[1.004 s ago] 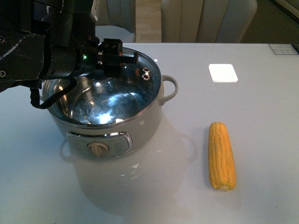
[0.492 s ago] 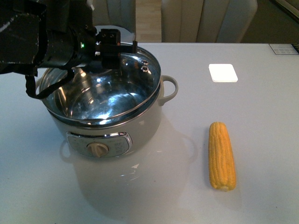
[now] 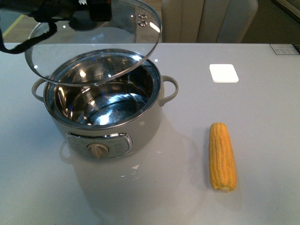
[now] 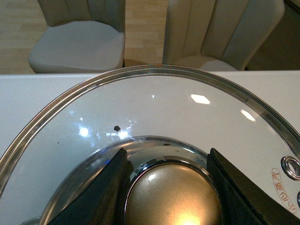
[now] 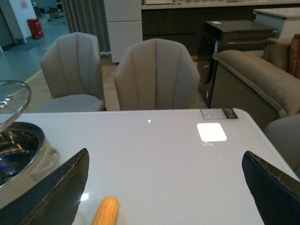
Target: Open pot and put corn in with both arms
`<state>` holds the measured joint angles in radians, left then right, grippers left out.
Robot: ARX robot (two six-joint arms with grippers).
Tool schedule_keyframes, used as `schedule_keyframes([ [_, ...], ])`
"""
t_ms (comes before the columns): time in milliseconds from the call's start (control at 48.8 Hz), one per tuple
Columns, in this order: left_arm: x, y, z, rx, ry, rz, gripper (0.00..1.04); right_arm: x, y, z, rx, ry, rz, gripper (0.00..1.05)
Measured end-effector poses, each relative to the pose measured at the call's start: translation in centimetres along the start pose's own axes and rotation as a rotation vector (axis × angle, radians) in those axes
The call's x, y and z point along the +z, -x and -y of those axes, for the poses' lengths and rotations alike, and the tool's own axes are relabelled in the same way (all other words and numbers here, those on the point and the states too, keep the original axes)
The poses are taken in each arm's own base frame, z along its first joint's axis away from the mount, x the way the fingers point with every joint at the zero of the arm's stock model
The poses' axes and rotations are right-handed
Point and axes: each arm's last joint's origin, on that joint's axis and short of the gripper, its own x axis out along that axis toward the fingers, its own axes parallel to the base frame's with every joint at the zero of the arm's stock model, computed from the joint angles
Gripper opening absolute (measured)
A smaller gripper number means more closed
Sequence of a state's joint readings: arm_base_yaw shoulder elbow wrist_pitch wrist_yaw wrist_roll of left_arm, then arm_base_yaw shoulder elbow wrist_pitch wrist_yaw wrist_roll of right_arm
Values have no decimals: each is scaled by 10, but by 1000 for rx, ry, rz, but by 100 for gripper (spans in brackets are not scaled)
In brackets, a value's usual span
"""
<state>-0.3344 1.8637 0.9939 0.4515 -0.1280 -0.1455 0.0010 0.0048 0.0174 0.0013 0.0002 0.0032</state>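
Front view is showing your left gripper [image 3: 93, 10] at the top left, largely cut off by the frame edge. It is holding the glass lid [image 3: 117, 42] tilted, with the low edge on the left and the vent holes on the high right side. In the left wrist view, the two black fingers [image 4: 101, 190] are pinching the lid's gold knob [image 4: 172, 197] from either side.

Directly beneath that gripper the pot [image 3: 112, 133] is standing open on the white table [image 3: 262, 140]. Its steel interior is gleaming, and its control knob [image 3: 98, 150] is facing you. The lid's low edge is hanging close over the pot's left rim; whether it is touching there cannot be told.

Well to the right of the left gripper and the pot, the corn [image 3: 221, 156] is lying flat on the table, apart from everything. Its length is running away from you. A white square tile [image 3: 223, 73] is sitting farther back, beyond the corn.

Your right gripper [image 5: 164, 187] is spread wide with nothing between its fingers [image 5: 54, 192], and it is hovering over the table. The corn's tip is peeking in just ahead of it, near one finger, and the pot's handle is showing off to that same side.
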Motion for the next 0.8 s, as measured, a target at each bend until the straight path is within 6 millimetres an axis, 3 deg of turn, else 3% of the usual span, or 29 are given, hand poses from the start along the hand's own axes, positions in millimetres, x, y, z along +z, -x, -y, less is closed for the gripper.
schedule_keyframes([
  [143,3,16,-29,54,13,20,45,0,0,0,0,0,0,96],
  [451,-27,62,-142,311,115,50,45,0,0,0,0,0,0,96],
  [492,-30,65,-149,326,119,51,45,0,0,0,0,0,0,96],
  [615,-46,76,-178,408,131,58,45,0,0,0,0,0,0,96],
  [799,-95,80,-217,502,168,-4,45,0,0,0,0,0,0,96],
])
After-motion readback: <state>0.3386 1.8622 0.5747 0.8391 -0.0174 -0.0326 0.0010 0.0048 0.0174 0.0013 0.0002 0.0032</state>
